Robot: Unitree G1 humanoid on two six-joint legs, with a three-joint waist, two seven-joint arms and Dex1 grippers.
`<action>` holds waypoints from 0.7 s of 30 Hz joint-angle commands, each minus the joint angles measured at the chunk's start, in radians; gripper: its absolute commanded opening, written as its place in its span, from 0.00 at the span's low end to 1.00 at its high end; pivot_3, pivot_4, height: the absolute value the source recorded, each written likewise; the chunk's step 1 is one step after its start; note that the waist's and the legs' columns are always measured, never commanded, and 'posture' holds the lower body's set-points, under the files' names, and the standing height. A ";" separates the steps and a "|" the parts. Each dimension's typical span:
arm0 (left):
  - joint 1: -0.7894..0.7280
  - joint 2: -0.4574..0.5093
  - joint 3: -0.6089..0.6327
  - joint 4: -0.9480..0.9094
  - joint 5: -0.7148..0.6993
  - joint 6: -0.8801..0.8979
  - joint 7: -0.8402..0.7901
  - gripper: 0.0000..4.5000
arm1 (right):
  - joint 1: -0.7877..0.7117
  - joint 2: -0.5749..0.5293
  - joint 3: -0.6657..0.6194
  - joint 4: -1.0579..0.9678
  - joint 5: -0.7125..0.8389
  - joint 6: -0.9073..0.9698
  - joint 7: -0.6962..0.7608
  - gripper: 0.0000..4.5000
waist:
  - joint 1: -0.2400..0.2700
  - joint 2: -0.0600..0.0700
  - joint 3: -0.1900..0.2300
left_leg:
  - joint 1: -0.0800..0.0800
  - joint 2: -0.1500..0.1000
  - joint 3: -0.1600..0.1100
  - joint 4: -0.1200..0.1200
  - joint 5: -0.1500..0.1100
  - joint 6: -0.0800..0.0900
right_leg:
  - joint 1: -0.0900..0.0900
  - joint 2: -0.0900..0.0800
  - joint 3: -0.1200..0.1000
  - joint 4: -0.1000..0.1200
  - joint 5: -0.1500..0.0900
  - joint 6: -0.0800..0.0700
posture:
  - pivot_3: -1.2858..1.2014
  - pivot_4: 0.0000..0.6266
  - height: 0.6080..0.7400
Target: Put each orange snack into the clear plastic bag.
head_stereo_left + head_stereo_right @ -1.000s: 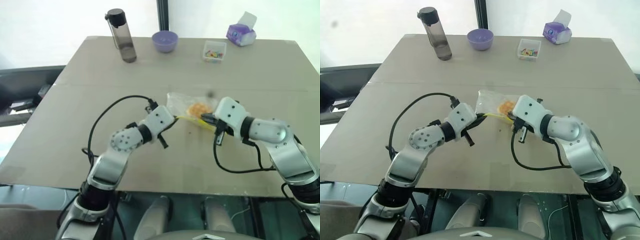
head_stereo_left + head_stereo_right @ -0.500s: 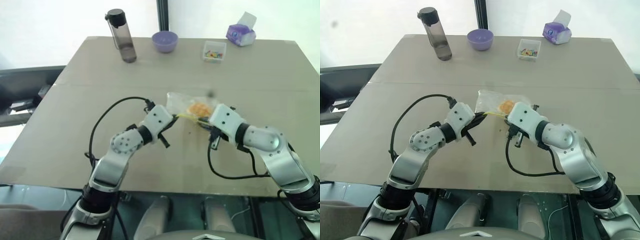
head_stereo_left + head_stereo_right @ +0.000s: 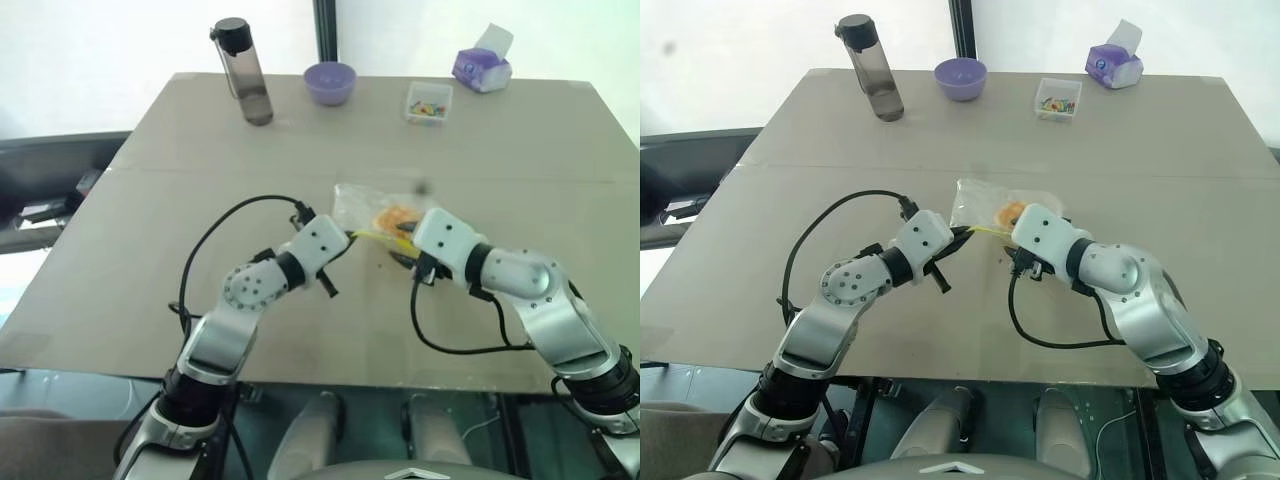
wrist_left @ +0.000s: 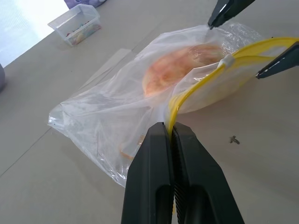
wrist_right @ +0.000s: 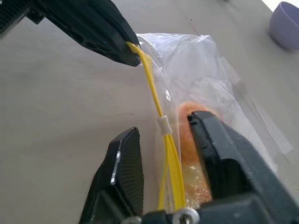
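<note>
Left pincer (image 4: 170,133): clamped on the yellow strip (image 4: 187,98) of the clear plastic bag (image 4: 112,116), frame centre.
Right pincer (image 5: 163,135): just reopened from shut, jaws now straddling the strip's white slider (image 5: 162,124).
Orange snack (image 4: 180,65): inside the bag on the desk (image 3: 150,200); sealing likely remains.

The orange snack (image 4: 180,70) is seen only through the crinkled film of the clear plastic bag (image 4: 112,116), so its top pattern cannot be made out. The contents of the small clear box (image 3: 429,102) are too small to identify. The purple bowl (image 5: 286,23) is seen whole at the back of the table.
</note>
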 commanded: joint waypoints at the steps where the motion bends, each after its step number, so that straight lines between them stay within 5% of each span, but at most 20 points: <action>1: 0.002 0.004 0.002 -0.028 0.006 -0.024 0.009 0.00 | -0.024 0.007 -0.002 -0.008 -0.005 -0.022 0.001 0.06 | 0.000 0.000 0.000 | 0.000 0.000 0.000 0.000 0.000 0.000 | 0.000 0.000 0.000 0.000 0.000 0.000 | 0.52 0.24 0.99; 21: 0.000 0.008 -0.015 -0.022 0.019 -0.048 0.008 0.00 | -0.035 0.010 0.003 0.011 -0.019 -0.020 0.004 0.06 | 0.000 0.000 0.000 | 0.000 0.000 0.000 0.000 0.000 0.000 | 0.000 0.000 0.000 0.000 0.000 0.000 | 0.52 0.24 0.99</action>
